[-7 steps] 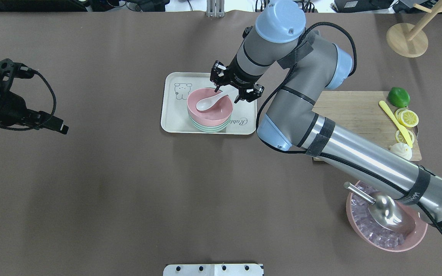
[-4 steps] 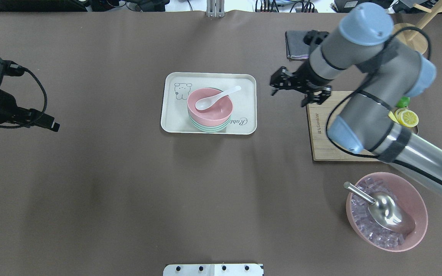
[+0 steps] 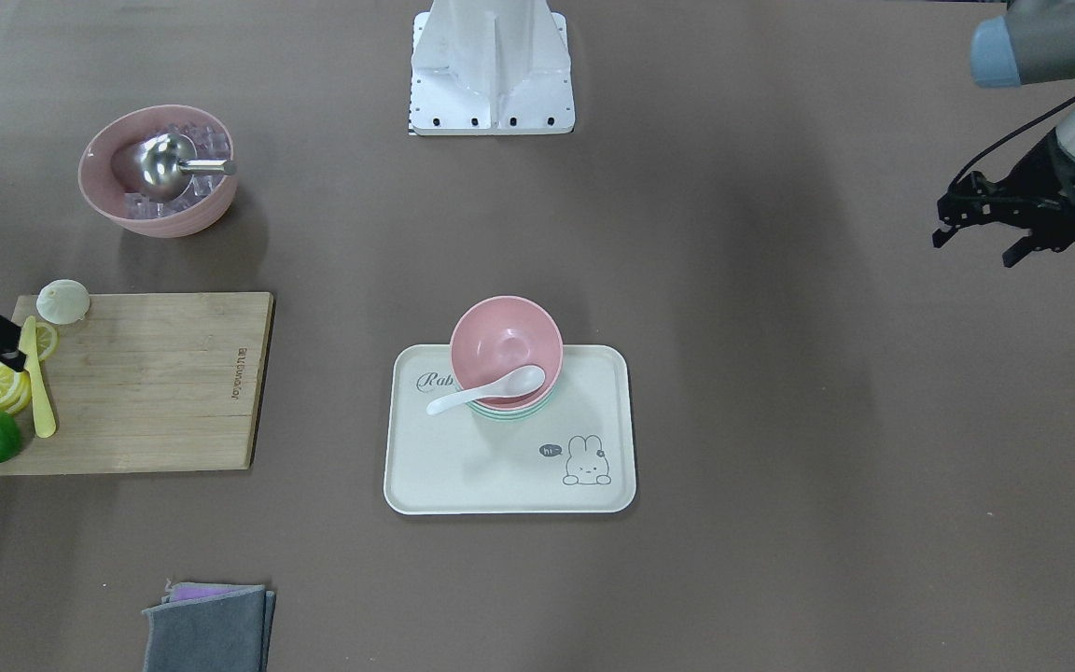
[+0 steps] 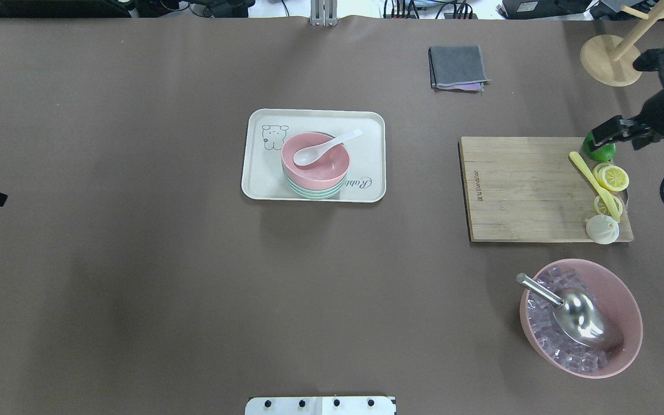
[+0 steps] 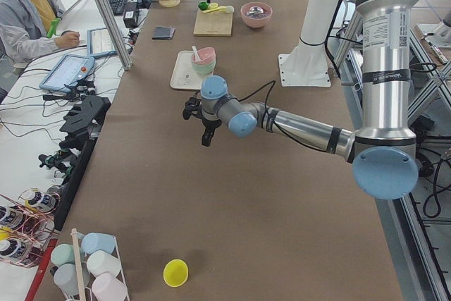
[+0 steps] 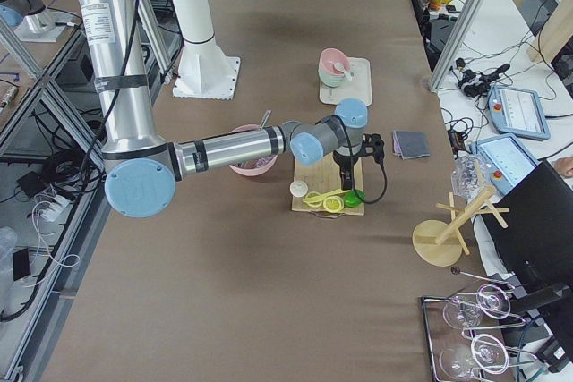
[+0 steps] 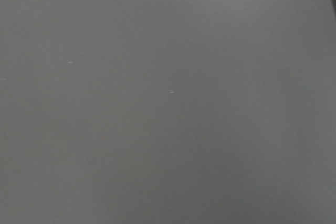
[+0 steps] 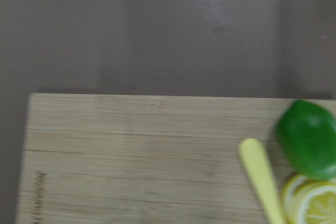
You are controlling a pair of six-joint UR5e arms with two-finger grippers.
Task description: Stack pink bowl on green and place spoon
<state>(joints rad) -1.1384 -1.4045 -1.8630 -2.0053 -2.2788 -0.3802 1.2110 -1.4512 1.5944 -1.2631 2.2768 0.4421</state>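
Pink bowl (image 4: 316, 164) sits on the green bowl (image 4: 314, 193) on the tray (image 4: 258, 183), spoon (image 4: 323, 148) inside, handle pointing toward the right claw's (image 4: 603, 134) side, its state not discernible; left claw (image 3: 973, 245) spread apart, both well away.

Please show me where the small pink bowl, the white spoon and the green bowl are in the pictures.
pink bowl (image 4: 327, 166), overhead exterior view, on its bare inner wall.
spoon (image 4: 328, 146), overhead exterior view, on the neck between scoop and handle.
green bowl (image 4: 313, 192), overhead exterior view, on its layered rim.
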